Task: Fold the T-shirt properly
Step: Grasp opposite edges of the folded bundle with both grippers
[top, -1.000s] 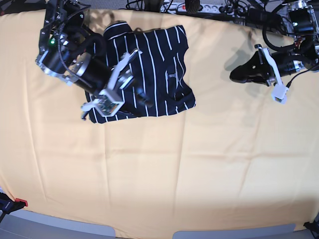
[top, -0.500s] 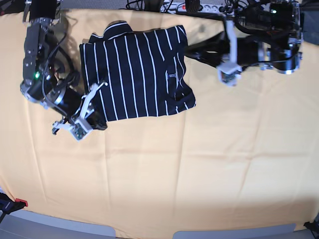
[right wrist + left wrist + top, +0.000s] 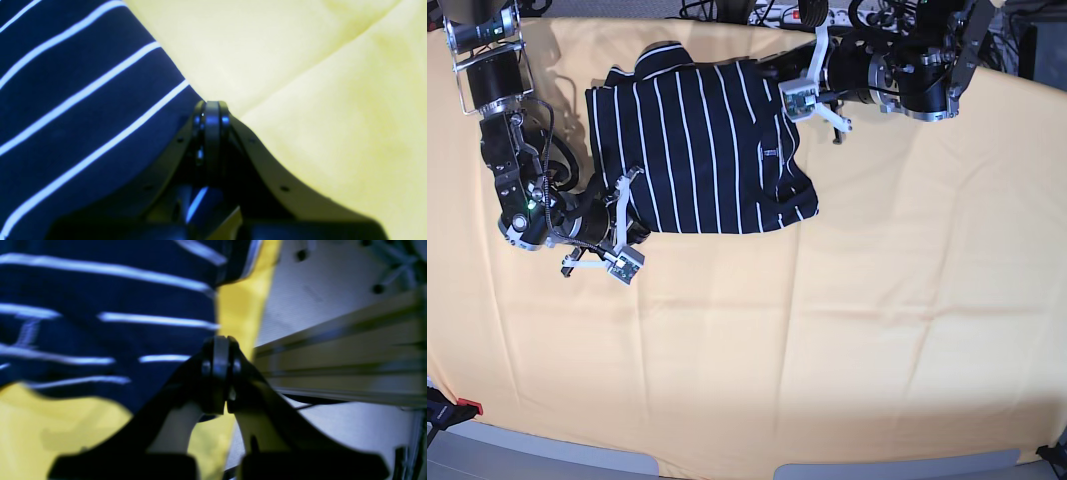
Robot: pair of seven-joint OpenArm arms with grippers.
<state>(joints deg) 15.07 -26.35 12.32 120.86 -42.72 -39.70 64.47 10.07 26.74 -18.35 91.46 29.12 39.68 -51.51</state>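
- Both grippers were seen with their jaws pressed together: the right gripper (image 3: 630, 232) was placed at the near left corner of the T-shirt (image 3: 697, 150), and the left gripper (image 3: 779, 72) at its far right corner, near the sleeve.
- Whether cloth was pinched between either pair of jaws could not be told; in both wrist views the fingertips met with no visible gap, at the edge of the striped fabric.
- A yellow-orange tablecloth (image 3: 827, 330) was spread over the whole table, marked by soft creases.
- The T-shirt, dark navy with thin white stripes, was laid flat on the far left part of the tablecloth, roughly rectangular, with its collar towards the right.
- The right arm (image 3: 507, 150) was stretched along the shirt's left side, and the left arm (image 3: 897, 70) reached in from the far right.
- In the right wrist view, the closed fingertips (image 3: 211, 120) were seen where the striped hem met bare yellow cloth.
- In the left wrist view, the closed fingertips (image 3: 218, 370) were seen over the shirt's edge, with a metal rail (image 3: 340, 363) blurred beyond the table edge.
- A small pale label (image 3: 771, 152) was seen on the shirt's right half.
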